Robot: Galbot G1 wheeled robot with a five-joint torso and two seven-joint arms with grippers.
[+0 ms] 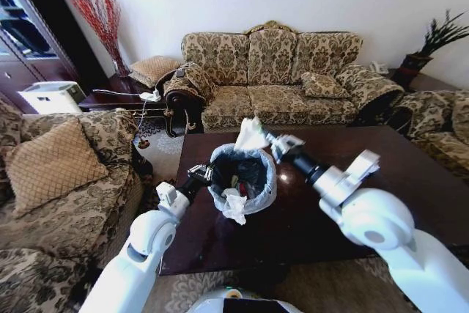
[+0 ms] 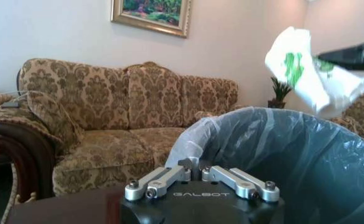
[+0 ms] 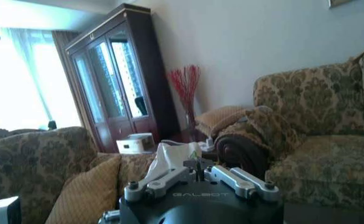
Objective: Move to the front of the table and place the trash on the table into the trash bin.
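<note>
Left gripper (image 1: 201, 174): fingers pinch the trash bin (image 1: 242, 178) rim. Right gripper (image 1: 272, 142): your fingers nip a light, floppy white wrapper (image 1: 250, 135).

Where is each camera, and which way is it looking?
Head view: from the robot's head, down at the table; both arms show, left gripper at the trash bin, right gripper holding a white wrapper above it.
Left wrist view: over its own gripper toward the sofa.
Right wrist view: over its own gripper toward a cabinet.
Shared: the bin and wrapper.
</note>
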